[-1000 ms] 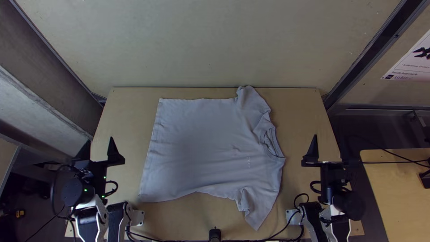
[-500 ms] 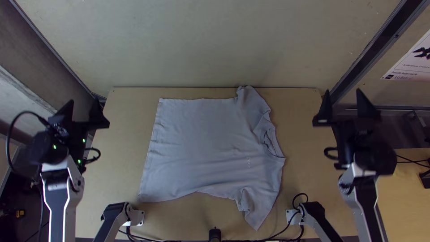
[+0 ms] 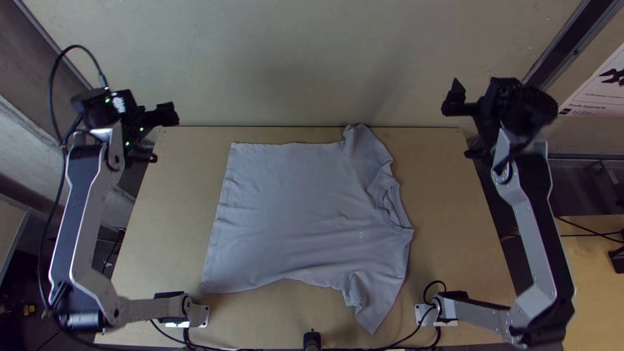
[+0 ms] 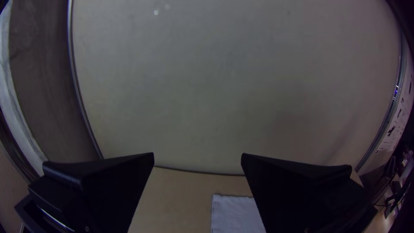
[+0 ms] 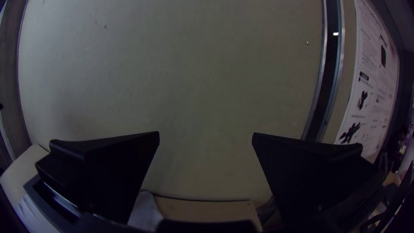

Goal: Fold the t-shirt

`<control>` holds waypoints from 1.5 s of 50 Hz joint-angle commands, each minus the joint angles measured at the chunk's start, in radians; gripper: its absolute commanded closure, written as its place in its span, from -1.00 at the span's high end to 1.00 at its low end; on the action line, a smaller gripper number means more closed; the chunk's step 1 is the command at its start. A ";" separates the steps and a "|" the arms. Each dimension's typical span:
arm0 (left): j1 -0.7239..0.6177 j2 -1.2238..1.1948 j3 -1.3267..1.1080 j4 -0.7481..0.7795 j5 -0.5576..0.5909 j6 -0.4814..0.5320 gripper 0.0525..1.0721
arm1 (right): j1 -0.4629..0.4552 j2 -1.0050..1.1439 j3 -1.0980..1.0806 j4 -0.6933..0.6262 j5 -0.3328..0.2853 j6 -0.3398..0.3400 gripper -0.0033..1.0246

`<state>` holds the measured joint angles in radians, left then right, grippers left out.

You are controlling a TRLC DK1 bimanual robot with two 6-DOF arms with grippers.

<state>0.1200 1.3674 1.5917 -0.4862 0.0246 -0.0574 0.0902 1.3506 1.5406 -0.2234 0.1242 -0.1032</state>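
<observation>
Lying spread across the middle of the wooden table, the grey t-shirt has its hem toward the left and its collar toward the right. The far sleeve reaches the table's far edge, while the near sleeve is creased and angles toward the near edge.

Both arms stretch up the table's sides, well apart from the shirt. The left gripper is by the far left corner, its two black fingers wide apart — released. The right gripper is by the far right corner, also released, with its fingers set just as wide. A pale wall rises behind the table — a printed poster is at the right.
</observation>
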 commanded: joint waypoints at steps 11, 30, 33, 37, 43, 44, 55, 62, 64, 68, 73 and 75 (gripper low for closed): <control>-0.056 0.292 0.295 -0.178 0.008 -0.071 0.90 | 0.006 0.303 0.289 -0.254 0.008 0.148 0.92; -0.103 0.610 0.452 -0.295 0.008 -0.067 0.76 | 0.017 0.680 0.670 -0.663 0.006 0.306 0.92; -0.103 0.653 0.479 -0.308 0.008 -0.068 0.76 | 0.019 0.725 0.730 -0.708 0.005 0.310 0.92; -0.103 0.717 0.533 -0.347 0.006 -0.067 0.77 | 0.020 0.749 0.744 -0.709 0.005 0.344 0.92; -0.108 0.791 0.591 -0.382 0.006 -0.062 0.76 | 0.026 0.788 0.767 -0.700 0.006 0.384 0.92; -0.108 0.800 0.599 -0.385 0.006 -0.062 0.76 | 0.028 0.795 0.771 -0.697 0.005 0.384 0.92; -0.134 0.889 0.616 -0.397 -0.003 -0.048 0.76 | 0.039 0.849 0.779 -0.694 0.005 0.418 0.92; -0.146 0.935 0.620 -0.396 -0.040 -0.053 0.77 | 0.042 0.868 0.777 -0.697 0.005 0.422 0.92; -0.148 0.947 0.620 -0.393 -0.046 -0.055 0.77 | 0.042 0.872 0.777 -0.699 0.005 0.422 0.92; -0.157 0.964 0.622 -0.382 -0.072 -0.056 0.76 | 0.042 0.875 0.776 -0.705 0.003 0.422 0.92; -0.164 0.986 0.633 -0.371 -0.103 -0.056 0.76 | 0.042 0.875 0.774 -0.711 0.003 0.424 0.92; -0.166 0.995 0.637 -0.368 -0.111 -0.058 0.76 | 0.042 0.872 0.773 -0.714 0.005 0.424 0.92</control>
<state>-0.0399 2.3337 2.1883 -0.8646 -0.0654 -0.1051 0.1284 2.2013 2.2974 -0.9226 0.1238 0.2962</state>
